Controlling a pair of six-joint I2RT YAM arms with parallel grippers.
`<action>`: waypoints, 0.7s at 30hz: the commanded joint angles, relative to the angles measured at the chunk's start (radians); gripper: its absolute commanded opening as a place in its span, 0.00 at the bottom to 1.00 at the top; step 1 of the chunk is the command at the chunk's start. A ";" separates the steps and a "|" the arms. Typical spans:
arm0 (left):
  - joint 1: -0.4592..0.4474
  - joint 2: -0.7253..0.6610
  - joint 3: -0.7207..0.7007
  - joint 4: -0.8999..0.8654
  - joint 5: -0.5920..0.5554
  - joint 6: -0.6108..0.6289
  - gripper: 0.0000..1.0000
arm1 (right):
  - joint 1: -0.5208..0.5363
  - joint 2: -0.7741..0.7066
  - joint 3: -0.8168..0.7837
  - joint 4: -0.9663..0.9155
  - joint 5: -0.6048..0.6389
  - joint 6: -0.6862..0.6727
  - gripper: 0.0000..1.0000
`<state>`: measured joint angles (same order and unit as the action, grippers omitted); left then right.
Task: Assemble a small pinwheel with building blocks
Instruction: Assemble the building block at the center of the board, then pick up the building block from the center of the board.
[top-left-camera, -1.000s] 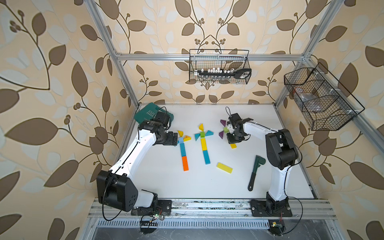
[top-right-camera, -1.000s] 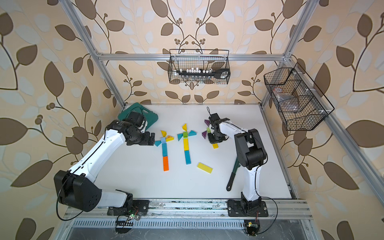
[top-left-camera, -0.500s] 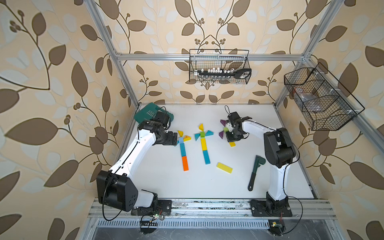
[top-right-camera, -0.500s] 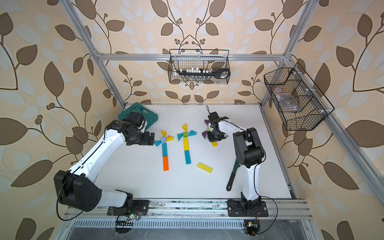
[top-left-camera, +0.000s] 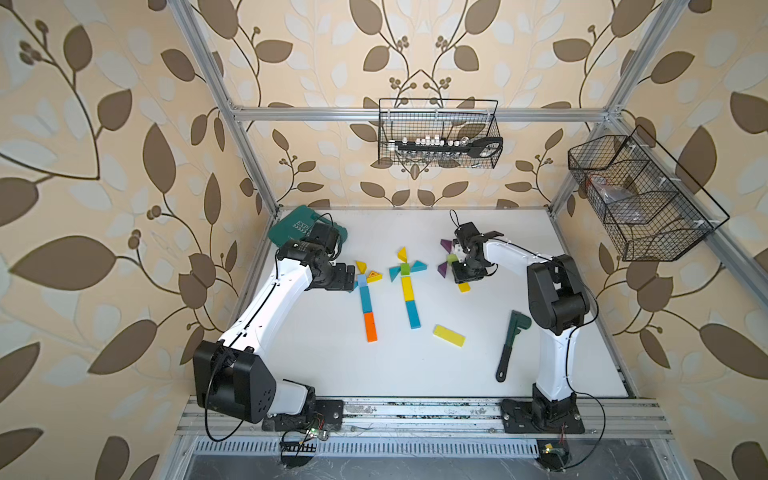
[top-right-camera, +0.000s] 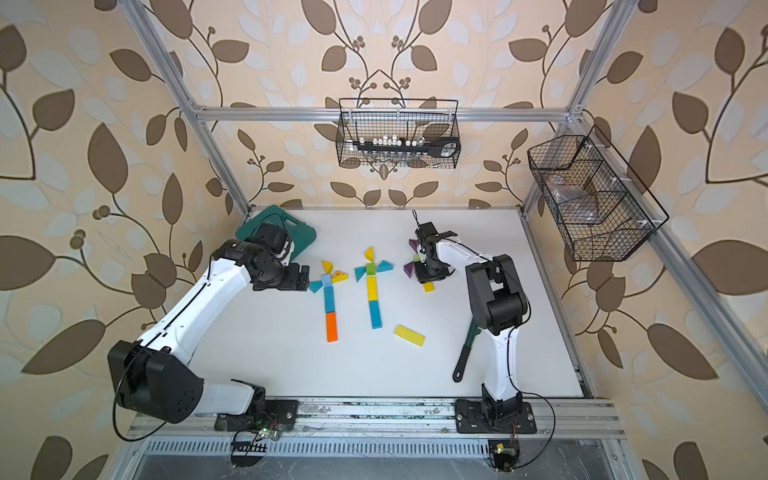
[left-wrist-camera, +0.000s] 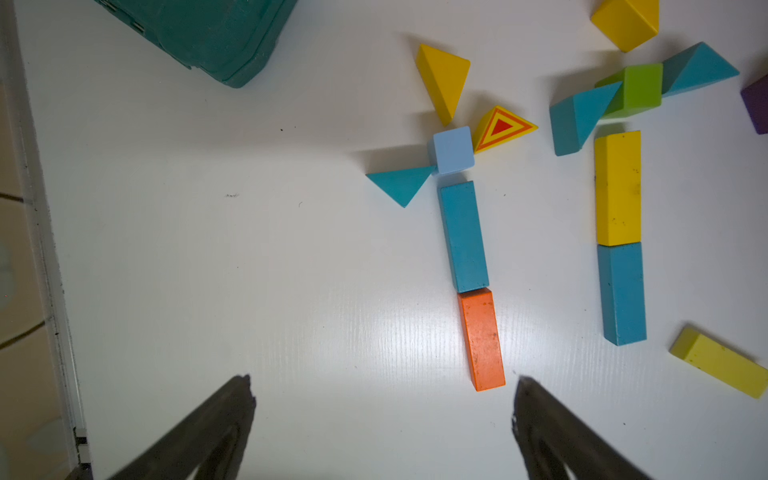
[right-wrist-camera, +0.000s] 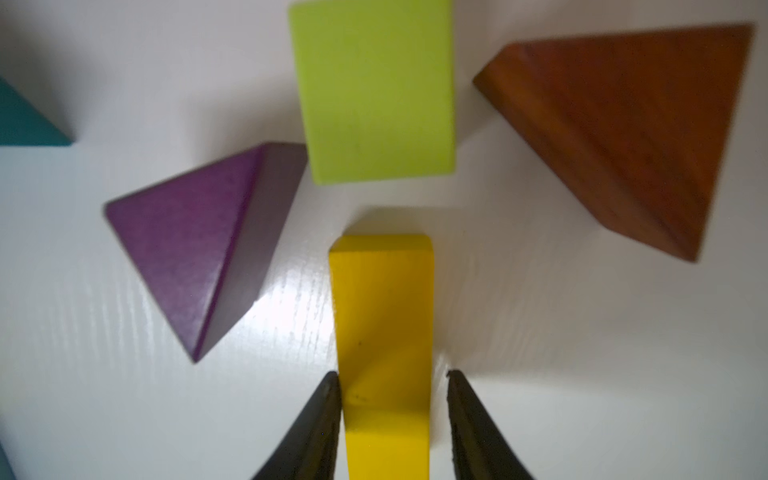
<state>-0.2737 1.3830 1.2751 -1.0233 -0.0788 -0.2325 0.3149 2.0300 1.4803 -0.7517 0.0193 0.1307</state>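
Both top views: building blocks (top-left-camera: 405, 286) lie in three pinwheel figures mid-surface (top-left-camera: 332, 365). The right end effector (top-left-camera: 466, 276) sits low over the rightmost figure.

Left wrist: left end effector (left-wrist-camera: 382, 386) spread wide, empty, near the orange bar (left-wrist-camera: 482, 340).

Right wrist: yellow bar (right-wrist-camera: 384, 311) lies flat, one end facing the green cube (right-wrist-camera: 374, 91), not touching it. Fingers (right-wrist-camera: 316, 415) flank the bar, apparently released, with a gap on one side.

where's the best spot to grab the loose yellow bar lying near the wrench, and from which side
Take the loose yellow bar across its two long side faces, about mid-length, coming straight down from above. It lies flat on the table with nothing touching it, so both long sides look free. It sits slanted, so the jaws would probably need turning to match.
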 joint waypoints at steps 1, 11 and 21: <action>0.011 0.000 0.004 -0.012 0.003 0.015 0.99 | 0.029 -0.207 -0.110 -0.025 -0.008 0.029 0.46; 0.015 -0.012 0.006 -0.017 0.009 0.013 0.99 | 0.387 -0.463 -0.491 0.025 0.098 0.155 0.56; 0.014 -0.028 -0.002 -0.014 0.002 0.012 0.99 | 0.457 -0.386 -0.510 0.074 0.040 0.039 0.57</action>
<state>-0.2672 1.3876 1.2751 -1.0264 -0.0765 -0.2325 0.7620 1.6199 0.9638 -0.6952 0.0708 0.2115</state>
